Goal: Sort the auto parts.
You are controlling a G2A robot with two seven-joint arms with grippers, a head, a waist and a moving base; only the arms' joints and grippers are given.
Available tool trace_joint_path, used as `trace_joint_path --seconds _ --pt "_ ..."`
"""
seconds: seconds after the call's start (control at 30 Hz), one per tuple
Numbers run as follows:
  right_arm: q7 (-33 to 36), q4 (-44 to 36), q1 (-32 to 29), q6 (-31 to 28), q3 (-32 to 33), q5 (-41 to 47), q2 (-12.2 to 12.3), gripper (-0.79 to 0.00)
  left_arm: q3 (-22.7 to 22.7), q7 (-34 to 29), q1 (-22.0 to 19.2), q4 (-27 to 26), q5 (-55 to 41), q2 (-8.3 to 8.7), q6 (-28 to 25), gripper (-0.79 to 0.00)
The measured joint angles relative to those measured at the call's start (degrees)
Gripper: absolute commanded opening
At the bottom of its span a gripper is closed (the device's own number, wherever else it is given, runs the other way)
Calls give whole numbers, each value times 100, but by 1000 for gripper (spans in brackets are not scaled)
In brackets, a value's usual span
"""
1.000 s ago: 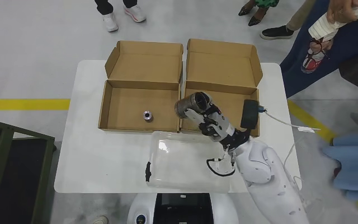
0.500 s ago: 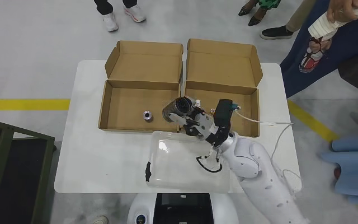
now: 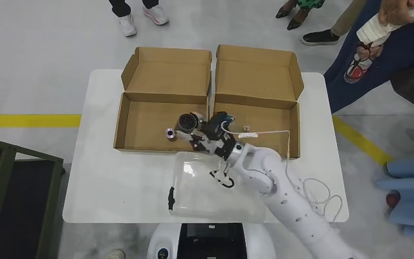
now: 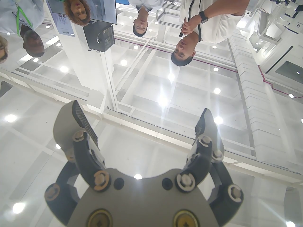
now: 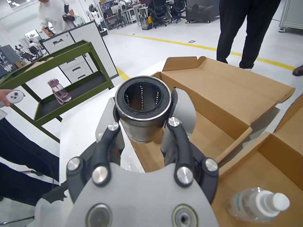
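A dark metal cylindrical bearing (image 3: 189, 122) with a hollow bore is held in my right gripper (image 3: 198, 131), which is shut on it. It hangs above the right front part of the left cardboard box (image 3: 142, 123). In the right wrist view the bearing (image 5: 143, 106) stands end-up between the fingers (image 5: 176, 131), over the box's near wall (image 5: 146, 157). A small silver part (image 3: 169, 134) lies on that box's floor, just left of the bearing. My left gripper (image 4: 141, 114) points up at the ceiling, open, with nothing between its ribbed pads.
The right cardboard box (image 3: 259, 126) stands beside the left one, both with lids folded back; a clear plastic bottle (image 5: 256, 205) lies in it. A clear plastic bin (image 3: 217, 188) sits at the table's front. A green cart (image 5: 68, 72) stands left of the table.
My right arm has swung left with the bearing, from above the right box across the divide to above the left box. The small silver part has not moved.
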Motion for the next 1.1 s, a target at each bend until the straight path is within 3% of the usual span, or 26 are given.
trace_joint_path --seconds 0.43,1.1 --pt "834 912 1013 344 -583 -743 -266 -785 0 0 0 0 0 0 0 0" --pt "1547 1728 1407 343 -917 -883 -524 -785 0 0 0 0 0 0 0 0"
